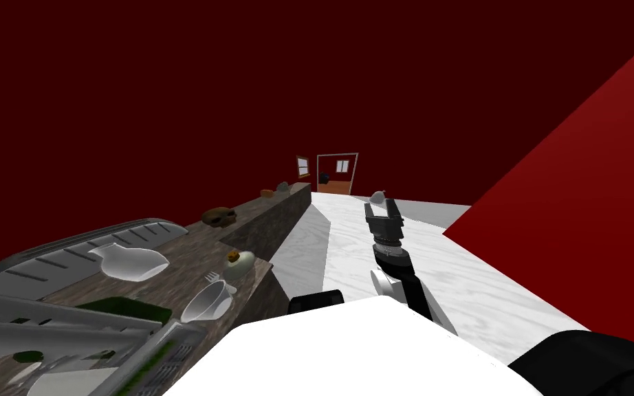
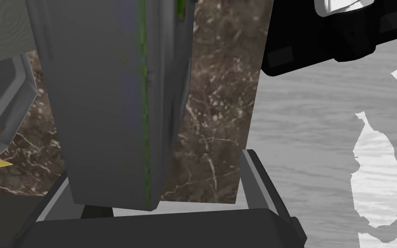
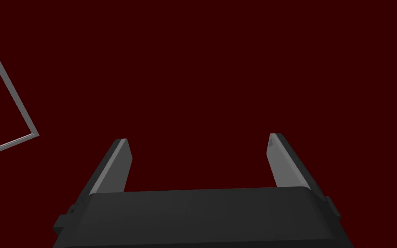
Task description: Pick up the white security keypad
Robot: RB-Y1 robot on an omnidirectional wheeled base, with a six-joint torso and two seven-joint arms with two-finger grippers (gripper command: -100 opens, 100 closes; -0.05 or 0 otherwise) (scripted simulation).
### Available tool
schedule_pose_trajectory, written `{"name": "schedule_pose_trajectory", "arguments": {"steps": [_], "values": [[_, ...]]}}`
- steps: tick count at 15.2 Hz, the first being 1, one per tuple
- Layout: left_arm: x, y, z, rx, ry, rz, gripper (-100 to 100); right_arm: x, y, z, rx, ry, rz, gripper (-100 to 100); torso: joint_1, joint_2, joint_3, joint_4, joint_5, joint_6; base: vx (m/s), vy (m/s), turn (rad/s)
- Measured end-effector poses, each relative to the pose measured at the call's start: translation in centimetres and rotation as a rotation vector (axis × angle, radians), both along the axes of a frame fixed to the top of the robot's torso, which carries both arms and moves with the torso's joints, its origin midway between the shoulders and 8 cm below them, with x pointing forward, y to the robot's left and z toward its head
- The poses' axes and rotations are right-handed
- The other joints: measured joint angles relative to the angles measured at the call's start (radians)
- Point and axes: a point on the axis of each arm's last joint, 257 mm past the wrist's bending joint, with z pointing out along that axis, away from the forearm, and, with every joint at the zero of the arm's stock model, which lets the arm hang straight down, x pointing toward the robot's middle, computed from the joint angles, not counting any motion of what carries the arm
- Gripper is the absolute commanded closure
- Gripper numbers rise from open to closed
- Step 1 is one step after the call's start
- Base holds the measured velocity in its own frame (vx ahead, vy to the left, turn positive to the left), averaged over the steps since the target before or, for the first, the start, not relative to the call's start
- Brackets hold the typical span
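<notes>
A: Brown marbled tabletop along dark red walls. Where's the keypad?
B: Grey, green-streaked, between the left tool fingers, near the tabletop's edge.
A: Pinched?
B: No, the fingers stand spread, and a gap shows beside one of them.
A: Right tool?
B: Out over the pale floor, fingers spread too.

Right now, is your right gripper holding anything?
No, the right gripper stands open with nothing between its fingers.
</notes>
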Motion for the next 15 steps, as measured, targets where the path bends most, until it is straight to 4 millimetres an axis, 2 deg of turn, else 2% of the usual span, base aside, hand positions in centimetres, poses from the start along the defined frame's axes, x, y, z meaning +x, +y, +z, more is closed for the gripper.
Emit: {"name": "schedule_pose_trajectory", "arguments": {"steps": [4,10,15], "values": [[-1.7,-0.8,1.0,-0.049,0.043,0.036,-100,0.0,0.0,0.0,0.000,0.000,0.000,0,0.000,-0.001,-0.001,0.000,0.000,0.000,0.061,0.008,-0.126],[-3.2,-1.9,2.2,-0.099,0.088,0.073,-100,0.0,0.0,0.0,0.000,0.000,0.000,0,-0.001,0.002,0.001,0.000,0.000,0.000,0.023,0.005,-0.074],[-3.6,-1.4,-0.1,-0.105,0.077,0.086,-100,0.0,0.0,0.0,0.000,0.000,0.000,0,-0.002,0.007,0.004,0.002,0.000,-0.001,-0.032,-0.019,-0.026]]}}
